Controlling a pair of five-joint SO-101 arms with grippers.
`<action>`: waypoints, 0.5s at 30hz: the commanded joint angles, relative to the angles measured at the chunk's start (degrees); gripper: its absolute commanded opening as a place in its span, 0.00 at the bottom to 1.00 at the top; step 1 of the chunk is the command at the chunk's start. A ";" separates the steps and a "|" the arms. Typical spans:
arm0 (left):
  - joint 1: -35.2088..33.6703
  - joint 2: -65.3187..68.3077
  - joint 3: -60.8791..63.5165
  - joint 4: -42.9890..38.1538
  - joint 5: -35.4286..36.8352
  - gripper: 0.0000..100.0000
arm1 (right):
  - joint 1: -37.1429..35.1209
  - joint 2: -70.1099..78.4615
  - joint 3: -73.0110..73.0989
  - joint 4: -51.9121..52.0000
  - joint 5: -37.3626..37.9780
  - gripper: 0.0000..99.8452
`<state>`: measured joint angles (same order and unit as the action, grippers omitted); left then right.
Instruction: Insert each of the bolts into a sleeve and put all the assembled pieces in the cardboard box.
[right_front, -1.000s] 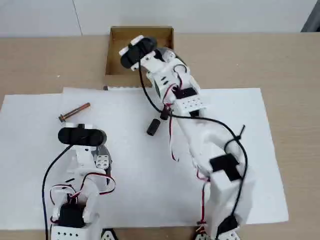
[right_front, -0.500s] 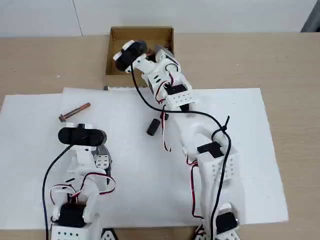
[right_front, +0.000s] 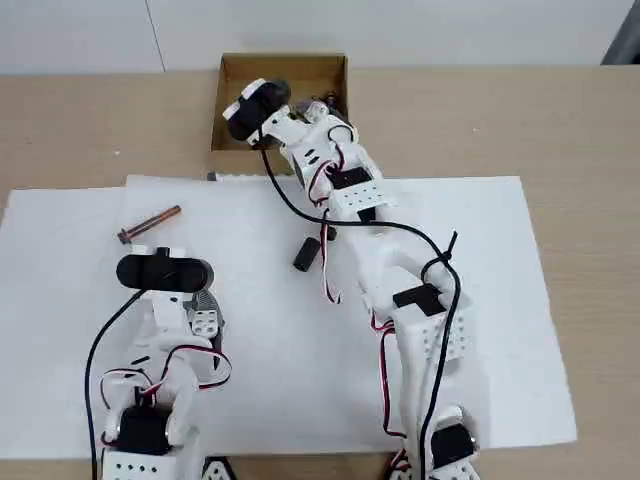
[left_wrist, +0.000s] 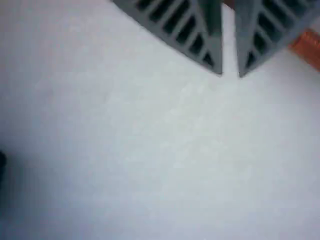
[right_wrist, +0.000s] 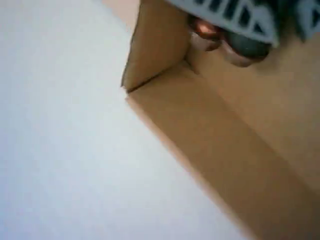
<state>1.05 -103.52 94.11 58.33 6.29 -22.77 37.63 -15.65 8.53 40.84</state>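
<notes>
Where the high view looks down the table, the spare bolt (right_front: 150, 222) lies on the white paper (right_front: 480, 250) just beyond the left arm. Its length runs slantwise, and the left arm is by far the nearer one. A loose black sleeve (right_front: 307, 253) sits between the arms. The right gripper (right_front: 320, 103) hangs over the cardboard box (right_front: 300, 70).

From the left wrist, the left gripper (left_wrist: 230, 74) is all but together and holds nothing; the bolt is a copper sliver cut off behind it.

From the right wrist, a bolt-and-sleeve piece (right_wrist: 225, 42) shows inside the box near a corner. Whether the right gripper grips it I cannot tell.
</notes>
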 joint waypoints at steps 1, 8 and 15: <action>-0.18 -0.53 -0.22 0.18 0.09 0.01 | -0.22 -8.22 -2.81 5.93 0.26 0.00; -0.18 -0.53 -0.22 0.18 0.09 0.01 | -0.22 -19.91 -2.73 22.73 -6.07 0.00; -0.26 -0.53 -0.22 0.18 0.09 0.01 | -1.98 -30.55 -2.73 42.68 -13.80 0.00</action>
<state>1.05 -103.52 94.11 58.33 6.29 -24.09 13.71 -15.65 44.92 30.20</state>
